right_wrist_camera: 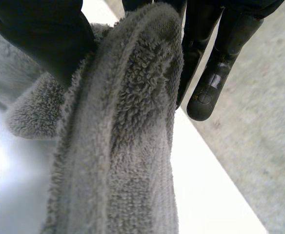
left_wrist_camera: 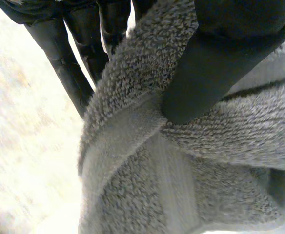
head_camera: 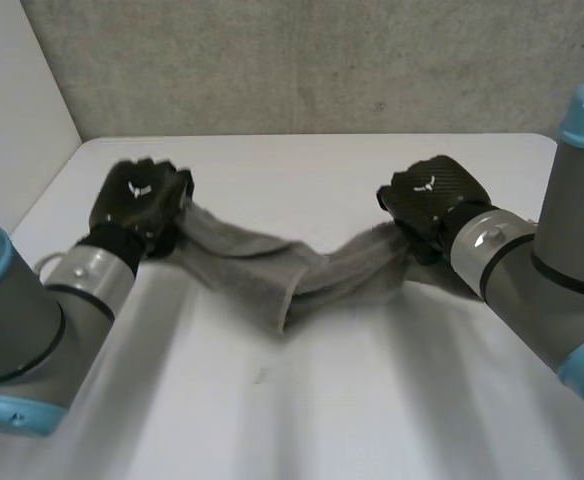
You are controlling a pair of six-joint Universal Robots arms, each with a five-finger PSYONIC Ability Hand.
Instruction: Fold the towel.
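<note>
Head view, edges and room: The white worktop (head_camera: 322,400) is bounded at its far edge by a grey wall (head_camera: 302,60). Bare surface is left open in front of the towel (head_camera: 272,270) and behind it.
Head view, towel: The grey towel is strung between the two hands and sags toward the worktop at its middle, where a fold is formed.
Head view, hands: The left robot hand (head_camera: 137,200) is closed on one end of the towel and the right robot hand (head_camera: 434,195) on the other. The two are held well apart.
Left wrist view, grip: The towel is pinched under the thumb (left_wrist_camera: 215,68) against the straight fingers (left_wrist_camera: 69,68) behind it. A hemmed band is seen just below the thumb.
Right wrist view, grip: A thick fold of towel is clamped between the thumb (right_wrist_camera: 40,34) and the fingers (right_wrist_camera: 213,83).
Right wrist view, edge: The worktop's edge is seen past the fingertips, with the grey surface beyond it.
</note>
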